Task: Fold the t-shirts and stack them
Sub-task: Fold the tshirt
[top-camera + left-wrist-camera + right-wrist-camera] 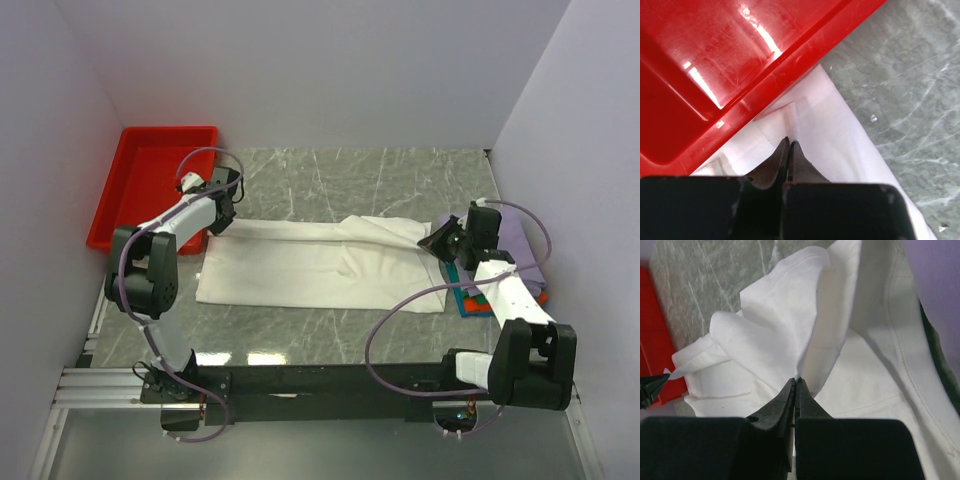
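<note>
Cloth takes up the middle of the scene: a white shirt lies spread in a long, loosely folded band on the table. One end touches the near corner of the red tray, and the rest runs away from the tray across the tabletop. The left gripper sits at the tray-side end, its jaws closed on a small raised crease of the shirt right against the tray's outer wall. The left wrist view shows the dark fingertips meeting on white cloth, with the glossy red rim just beyond them. The right gripper is at the shirt's end farthest from the tray, jaws likewise pinched shut on the fabric. There the cloth stands up off the table in a bunched fold above the tips. Just past that end, on the side away from the tray, rests a stack of folded shirts, lavender on top with teal and orange edges showing beneath. The right arm crosses over part of it. The table has a grey-green marbled surface, and the tray stands on it across from the stack. Plain pale walls close in the space behind the tray and on both sides.
</note>
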### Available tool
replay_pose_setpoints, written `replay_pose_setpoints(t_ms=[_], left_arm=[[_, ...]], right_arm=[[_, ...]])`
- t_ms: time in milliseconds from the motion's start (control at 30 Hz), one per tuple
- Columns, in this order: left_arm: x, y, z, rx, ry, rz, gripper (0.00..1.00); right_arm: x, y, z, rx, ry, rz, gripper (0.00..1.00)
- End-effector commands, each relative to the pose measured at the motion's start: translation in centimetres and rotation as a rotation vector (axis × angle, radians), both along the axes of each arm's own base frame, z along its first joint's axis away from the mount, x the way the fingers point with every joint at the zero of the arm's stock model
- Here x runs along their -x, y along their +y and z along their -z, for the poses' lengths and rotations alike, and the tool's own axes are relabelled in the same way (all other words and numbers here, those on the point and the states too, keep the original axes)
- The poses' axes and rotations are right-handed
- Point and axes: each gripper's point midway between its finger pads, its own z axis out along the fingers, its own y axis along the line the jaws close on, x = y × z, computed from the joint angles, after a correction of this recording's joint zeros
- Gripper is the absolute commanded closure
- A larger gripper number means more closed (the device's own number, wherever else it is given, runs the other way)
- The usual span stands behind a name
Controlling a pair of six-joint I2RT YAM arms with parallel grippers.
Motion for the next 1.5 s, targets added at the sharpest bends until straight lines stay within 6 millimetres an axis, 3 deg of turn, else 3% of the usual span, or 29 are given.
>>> replay_pose_setpoints(t_ms=[0,333,1167,1300,1333,1367,1400,1467], left_arm=[[-0.6,-0.2,-2.1,0.018,-0.079,-0.015,0.99],[-0.1,-0.3,-2.2,0.026,-0.086,-0.004,0.99],[1.2,-0.5,-1.6,0.051,-0.107,0.023,0.99],[1.7,-0.6,-1.6,0.063,-0.121,0.039,0.98],[1.5,-0.7,-1.9,0.065,-0.135,0.045,0.95],[1.5,-0.8,-2.5,0.072,-0.156,0.052,0.91],[1.9,-0.8,-2.5,0.077,-0.158,0.056,0.77],[2.3,-0.7,-3.3,0.087,-0.196,0.064,0.64]], right_arm=[[0.4,-0.4,-0.5,0.015,-0.035,0.007,1.00],[2.1,-1.0,0.0,0.048,-0.031,0.035,1.00],[4.5,-0.8,4.6,-0.022,0.061,0.024,1.00],[4.7,-0.5,4.8,-0.042,0.056,0.009,0.87],[4.8,-0.4,4.8,-0.043,0.054,0.008,0.79],[4.9,-0.4,4.8,-0.040,0.053,0.004,0.74],[5.0,-0.3,4.3,-0.040,0.039,-0.003,0.70],[5.0,-0.3,3.5,-0.030,0.009,-0.009,0.61]])
